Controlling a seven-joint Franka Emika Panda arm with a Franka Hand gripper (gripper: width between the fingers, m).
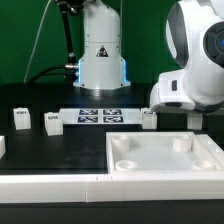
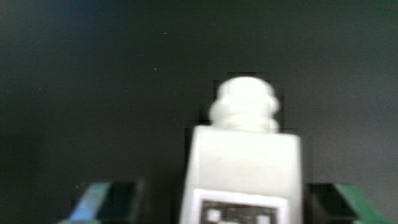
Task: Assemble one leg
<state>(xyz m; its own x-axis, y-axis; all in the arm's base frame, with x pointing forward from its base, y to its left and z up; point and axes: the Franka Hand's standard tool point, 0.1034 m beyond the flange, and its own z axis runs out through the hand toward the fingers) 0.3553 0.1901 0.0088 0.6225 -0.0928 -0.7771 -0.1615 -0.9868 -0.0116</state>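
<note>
In the wrist view a white leg (image 2: 244, 160) with a rounded screw tip (image 2: 244, 100) and a marker tag (image 2: 240, 212) lies between my fingers (image 2: 107, 200). My gripper (image 2: 222, 203) is open, with a dark gap on each side of the leg. In the exterior view my hand (image 1: 185, 88) hangs low over the table at the right, and its fingertips are mostly hidden. One leg (image 1: 149, 119) stands just under the hand's left edge. I cannot tell if it is the same leg. Two more legs (image 1: 22, 120) (image 1: 52, 123) stand at the left.
The large white square panel (image 1: 150, 170) with round sockets lies in front at the right. The marker board (image 1: 97, 115) lies mid-table before the robot base (image 1: 100, 60). A white part (image 1: 2, 146) shows at the left edge.
</note>
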